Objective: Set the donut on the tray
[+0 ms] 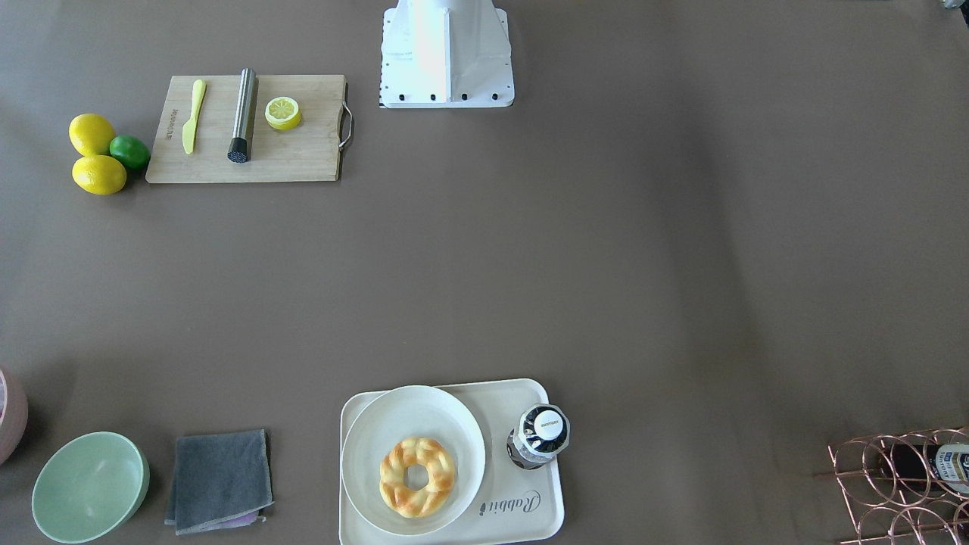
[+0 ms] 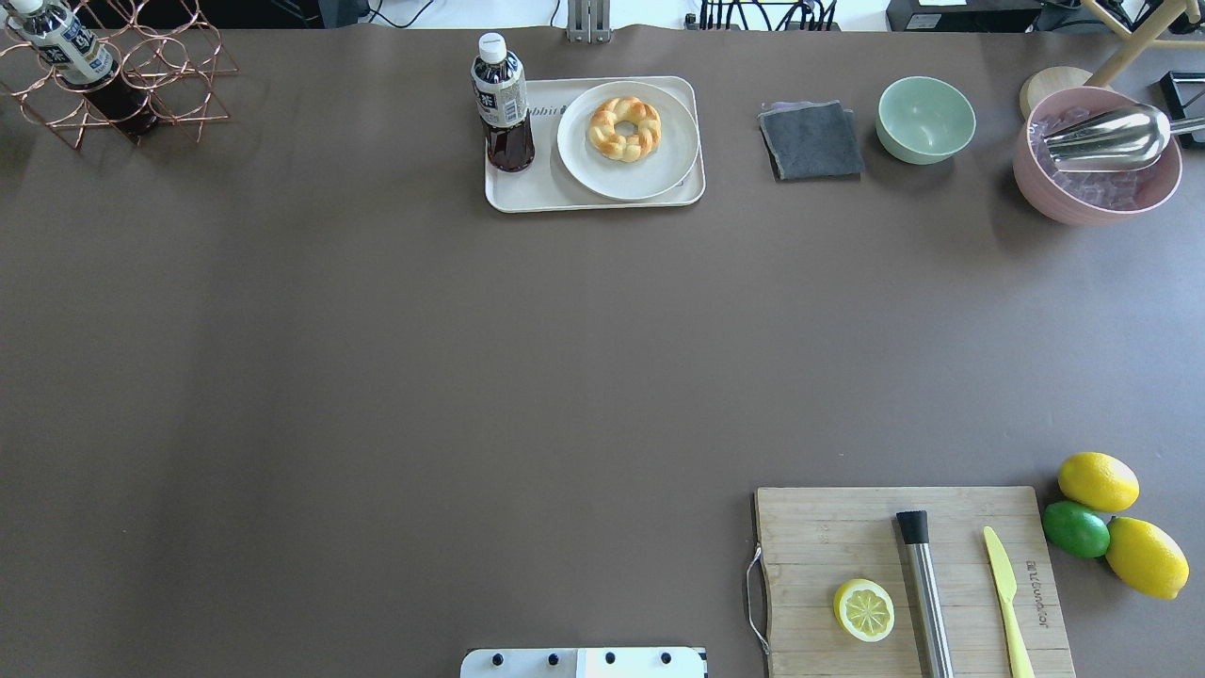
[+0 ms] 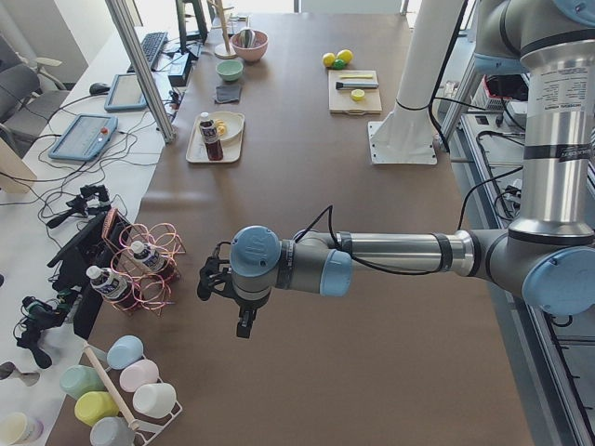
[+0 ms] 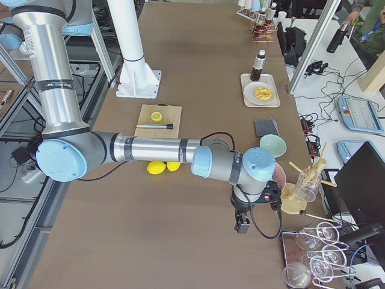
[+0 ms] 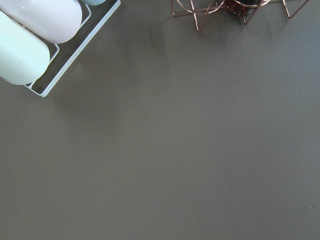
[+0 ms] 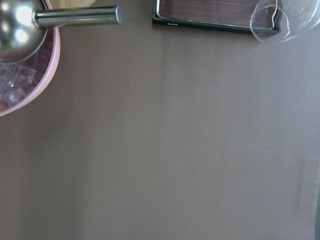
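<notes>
Donut (image 1: 417,477) lies flat on a round white plate (image 1: 378,439). The plate sits inside the tray (image 1: 500,397), at the worktop's far edge from the robot. A dark-liquid bottle (image 1: 539,437) stands upright on the same tray, just beside the plate.

Left claw (image 3: 244,325) hangs over bare worktop at the robot's left end, near a copper wire rack (image 3: 149,269). Right claw (image 4: 242,224) hangs at the opposite end, near a pink bowl (image 6: 20,75). Both are well apart from the tray. Neither shows in the overhead or front view, and neither wrist camera catches its own fingers. Cannot tell whether either is wide or narrow.

Risks, as judged:
- Either arm faces a long travel to the donut. A low sweep on departure could clip the wire rack or the pink bowl.
- The bottle is tall and close to the plate. An approach from its side could tip it onto the tray.
- Bare tray floor is scarce, a strip around the bottle only. A donut set there could land half on the plate rim, tilted.
- The pastry looks soft, so a hard squeeze could deform it. A shallow pinch could drag the plate along or let the donut slip.
- The tray lies near the worktop edge, so a push could shift it outward.
</notes>
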